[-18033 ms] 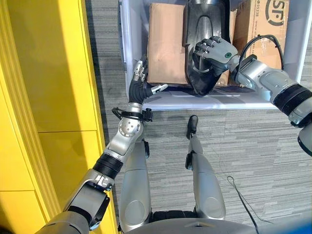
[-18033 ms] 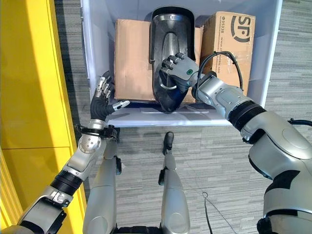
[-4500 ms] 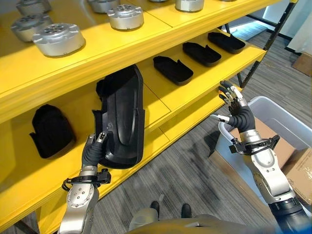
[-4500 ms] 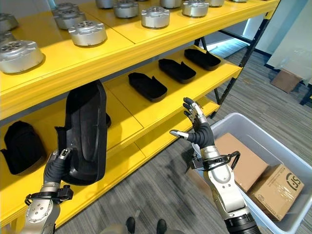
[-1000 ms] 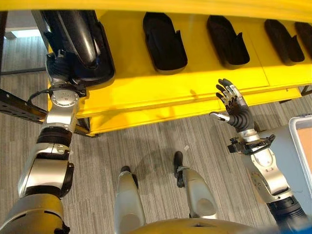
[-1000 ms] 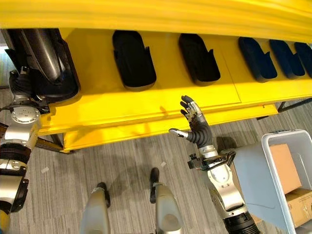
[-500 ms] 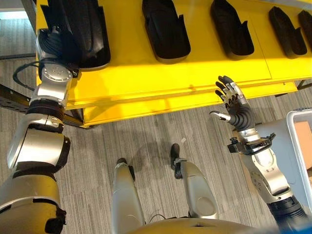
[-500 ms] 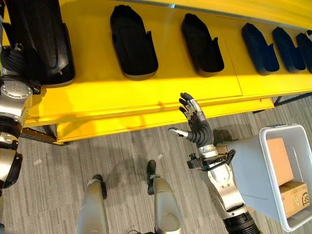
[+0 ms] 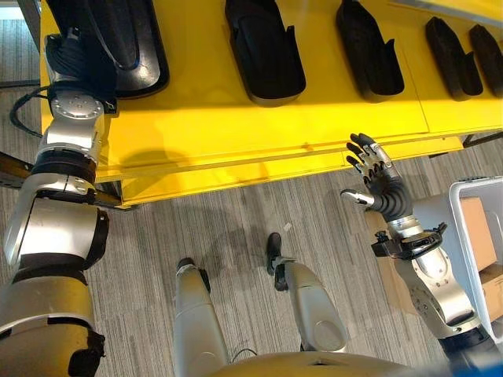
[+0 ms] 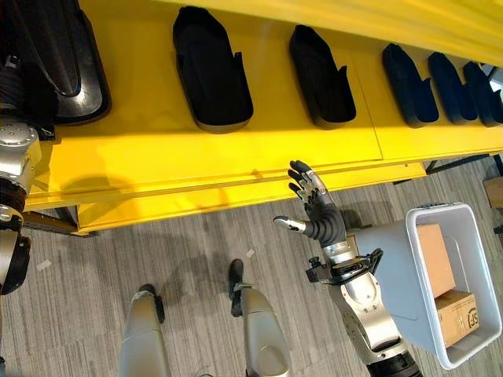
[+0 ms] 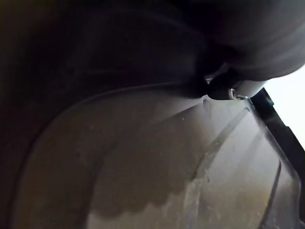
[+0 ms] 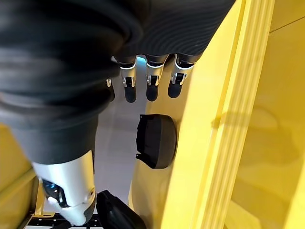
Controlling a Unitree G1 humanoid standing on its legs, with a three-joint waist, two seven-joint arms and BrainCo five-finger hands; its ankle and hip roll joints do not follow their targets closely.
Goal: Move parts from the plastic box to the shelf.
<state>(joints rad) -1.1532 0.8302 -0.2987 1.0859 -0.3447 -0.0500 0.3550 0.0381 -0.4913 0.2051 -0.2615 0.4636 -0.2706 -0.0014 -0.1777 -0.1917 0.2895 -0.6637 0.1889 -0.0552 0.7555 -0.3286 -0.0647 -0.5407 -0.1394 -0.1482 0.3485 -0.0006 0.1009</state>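
Large glossy black moulded plastic part (image 9: 126, 39) lay on yellow shelf (image 9: 236, 126), leftmost beside row of smaller black moulded parts (image 9: 263, 51). Grey plastic box (image 10: 409, 283) stood on floor, holding brown cardboard boxes (image 10: 435, 259).

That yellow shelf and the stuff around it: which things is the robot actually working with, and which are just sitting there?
Part of the job:
- large black part at the left robot hand, on the yellow shelf
- plastic box
- right robot hand, open and empty

Just lying about:
- other black parts already on the shelf
- cardboard boxes in the plastic box
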